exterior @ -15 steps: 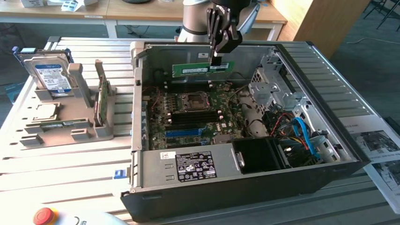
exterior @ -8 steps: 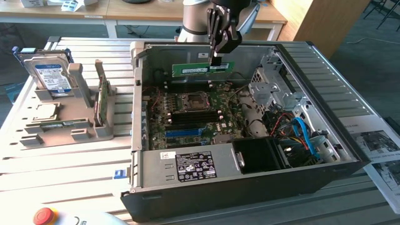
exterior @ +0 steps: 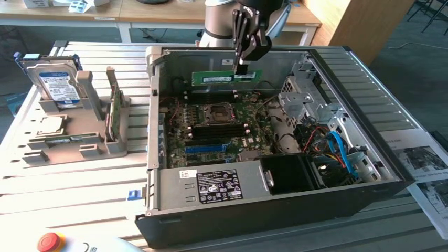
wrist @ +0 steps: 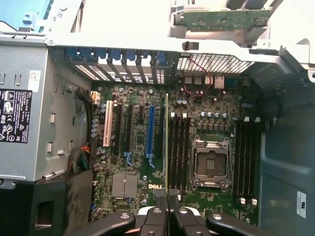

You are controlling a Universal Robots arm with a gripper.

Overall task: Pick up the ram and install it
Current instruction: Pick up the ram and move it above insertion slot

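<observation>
Gripper [exterior: 242,67] clamped shut on top edge of ram [exterior: 213,79], stick held upright, long side level, above far part of mobo [exterior: 234,137] inside open PC case [exterior: 280,215]. From wrist cam, ram hangs edge-on by black slots [wrist: 178,147] next to CPU socket [wrist: 210,164]. Second stick [exterior: 115,111] stands in rack [exterior: 105,144], exterior view's left.

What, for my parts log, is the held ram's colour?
Green ram, pale label; best in exterior view.
</observation>
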